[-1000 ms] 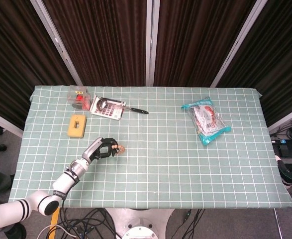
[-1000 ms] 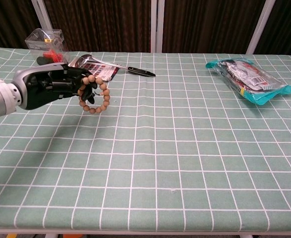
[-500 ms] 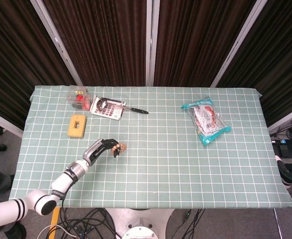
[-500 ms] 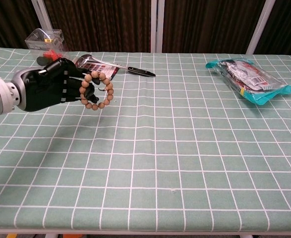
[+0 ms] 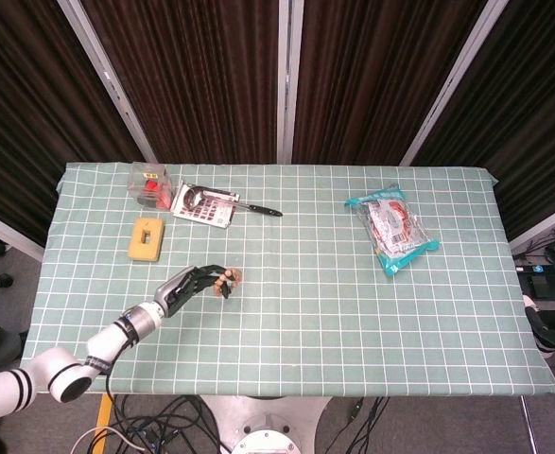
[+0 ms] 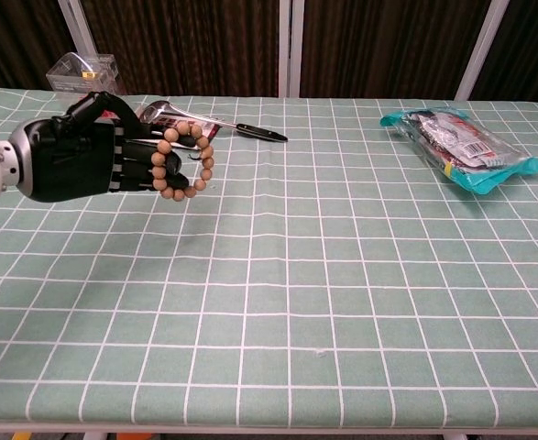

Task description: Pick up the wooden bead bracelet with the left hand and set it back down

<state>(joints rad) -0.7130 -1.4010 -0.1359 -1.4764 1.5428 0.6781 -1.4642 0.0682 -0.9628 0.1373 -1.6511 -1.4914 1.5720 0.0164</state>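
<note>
My left hand (image 6: 90, 160) holds the wooden bead bracelet (image 6: 184, 163) above the green checked cloth, at the left of the chest view. The ring of round tan beads hangs over the black fingers. In the head view the same left hand (image 5: 194, 283) shows at the table's near left, with the bracelet (image 5: 228, 279) at its fingertips. My right hand is visible only at the right edge of the head view.
At the far left lie a packaged ladle on a card (image 5: 201, 204), a clear box with red contents (image 5: 147, 183) and a yellow block (image 5: 146, 237). A teal snack packet (image 5: 392, 230) lies at the far right.
My left hand has lifted the bracelet higher and turned, so the beads now drape over the fingers instead of hanging below them. Nothing else has moved.
</note>
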